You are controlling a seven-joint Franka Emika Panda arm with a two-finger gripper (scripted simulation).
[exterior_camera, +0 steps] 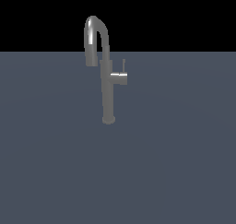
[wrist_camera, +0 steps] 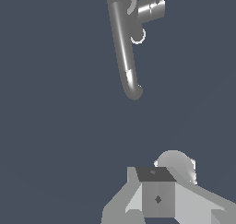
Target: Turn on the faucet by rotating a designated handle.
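Looking at the exterior view, I see the faucet [exterior_camera: 108, 89] standing upright on the plain grey tabletop [exterior_camera: 50, 172], a little above centre. Its gooseneck spout [exterior_camera: 91, 36] hooks over toward 9 o'clock, mouth pointing down. A stubby side cylinder [exterior_camera: 119, 78] sticks out of the column toward 3 o'clock, and the handle [exterior_camera: 123, 65], a thin short rod, rises from its far end toward 12 o'clock, roughly upright, apart from the column. My arm is not in that view.

Wrist view: faucet [wrist_camera: 123, 48] seen from above, spout end nearest me, side cylinder [wrist_camera: 151, 8] beside it; the handle is barely visible at the frame edge. My pincer [wrist_camera: 159, 197] is well apart from the faucet, touching nothing. Whether it is released or clenched I cannot tell; only blocky grey parts show.
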